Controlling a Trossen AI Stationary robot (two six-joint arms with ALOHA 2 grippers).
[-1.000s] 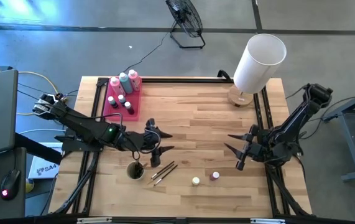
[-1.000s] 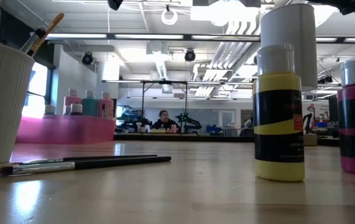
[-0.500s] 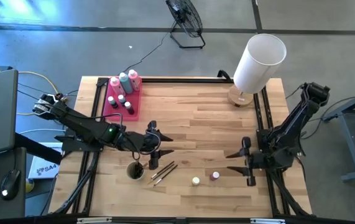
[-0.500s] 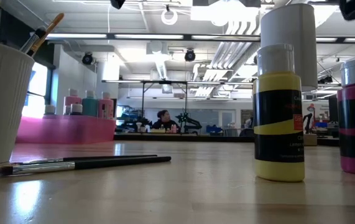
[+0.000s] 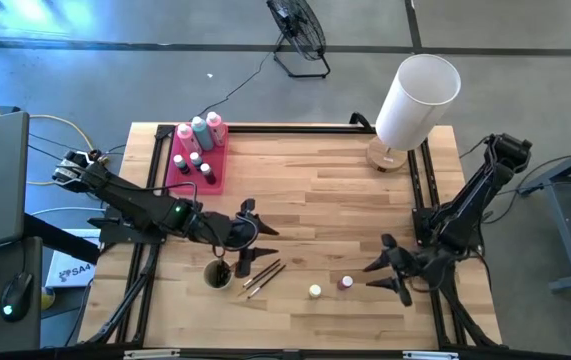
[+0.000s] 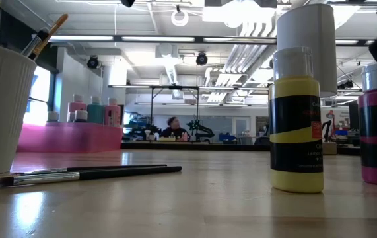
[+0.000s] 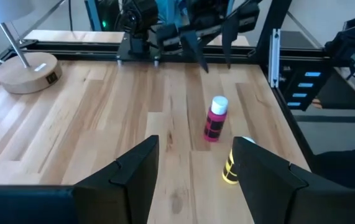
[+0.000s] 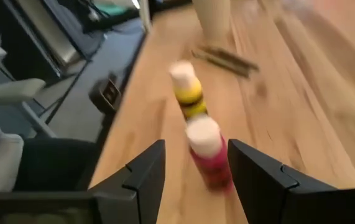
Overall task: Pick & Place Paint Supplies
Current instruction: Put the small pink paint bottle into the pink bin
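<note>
Swung down and toward the near desk (image 5: 345,200) edge since a second ago: right tool (image 5: 383,276), fingers apart, empty, now lined up just beside the pink pot (image 5: 346,283). Yellow pot (image 5: 314,291) close behind it. Left tool (image 5: 253,243) spread, empty, over the brushes (image 5: 263,276) beside the cup (image 5: 217,273). Risk, judged: pots near each other, so a finger could clip the yellow one and topple it.

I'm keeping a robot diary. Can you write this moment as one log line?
right gripper: open, nearing pink paint pot | left gripper: open, above brushes | yellow paint pot: standing on table
</note>
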